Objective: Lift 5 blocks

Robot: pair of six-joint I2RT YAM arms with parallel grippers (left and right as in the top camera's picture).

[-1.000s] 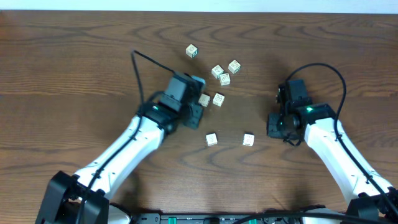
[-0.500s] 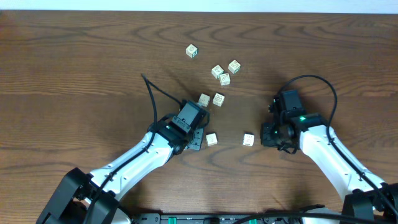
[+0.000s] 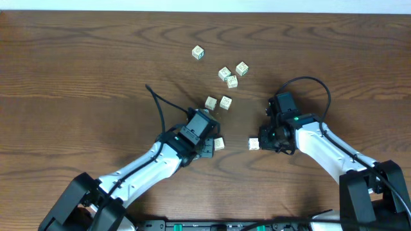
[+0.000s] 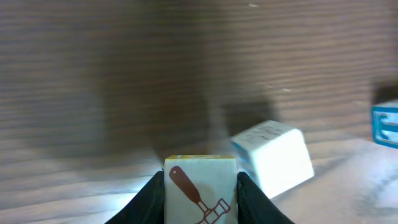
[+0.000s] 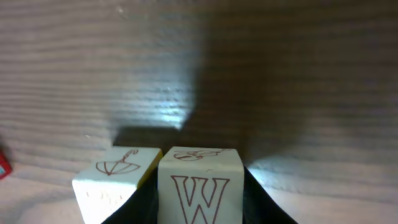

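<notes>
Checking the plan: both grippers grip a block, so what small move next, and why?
Probably ease the right gripper toward the left gripper. Its W block sits beside the umbrella block, and bare table separates that from the loose block by the left one; pushing might close that gap.

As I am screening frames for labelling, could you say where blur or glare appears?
Overhead: evenly lit, sharp. Left wrist: table streaked with motion blur, neighbouring block soft, tool-marked block crisp. Right wrist: a glare patch on the table above the sharp W block.
</notes>
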